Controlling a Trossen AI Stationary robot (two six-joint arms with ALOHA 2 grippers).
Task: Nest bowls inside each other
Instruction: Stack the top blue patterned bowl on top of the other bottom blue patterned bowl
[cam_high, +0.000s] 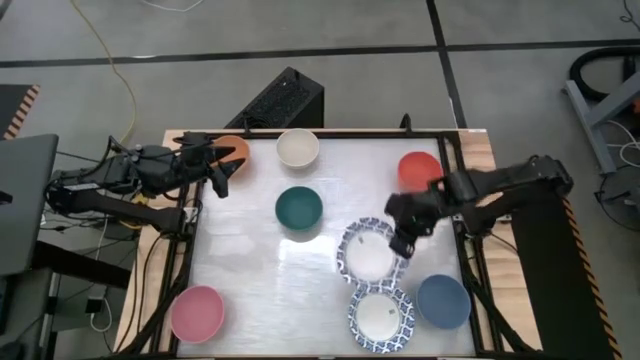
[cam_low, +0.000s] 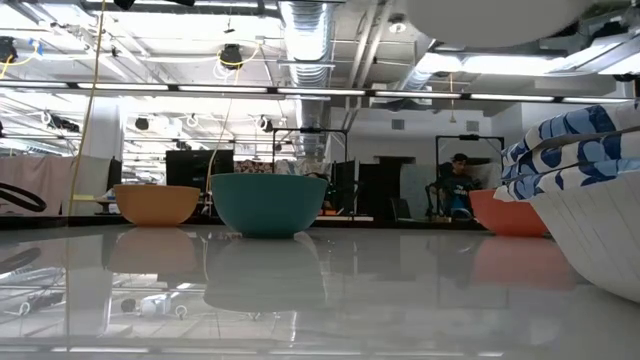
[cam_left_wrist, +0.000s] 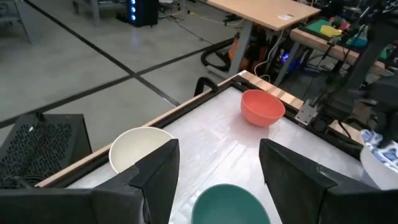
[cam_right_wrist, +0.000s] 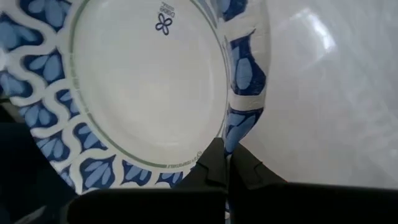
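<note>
As seen from the high view, the white table (cam_high: 250, 270) carried a plain orange round bowl (cam_high: 236, 148) at its far left corner, a cream-white round bowl (cam_high: 297, 147) just right of it, a dark green round bowl (cam_high: 299, 207) near the centre, a red round bowl (cam_high: 418, 169) at the far right, a pink round bowl (cam_high: 197, 313) at the near left and a plain blue round bowl (cam_high: 443, 301) at the near right. A blue-and-white patterned bowl (cam_high: 380, 317) with a white inside sat beside the blue one. The right gripper (cam_high: 404, 238) was clamped on the rim of a second patterned bowl (cam_high: 366, 252) right of centre. The left gripper (cam_high: 222, 172) hovered beside the orange bowl, fingers spread, grasping nothing.

From the low view, the orange bowl (cam_low: 156, 204), green bowl (cam_low: 269, 203) and red bowl (cam_low: 508, 214) stood apart along the far side; stacked patterned rims (cam_low: 570, 150) filled the near right.

From the left wrist view, the released fingers (cam_left_wrist: 158, 171) framed the cream-white bowl (cam_left_wrist: 140, 146) and green bowl (cam_left_wrist: 230, 204), with the red bowl (cam_left_wrist: 262, 107) farther off.

From the right wrist view, the closed fingers (cam_right_wrist: 217, 165) pinched the patterned bowl's (cam_right_wrist: 146, 81) rim.
</note>
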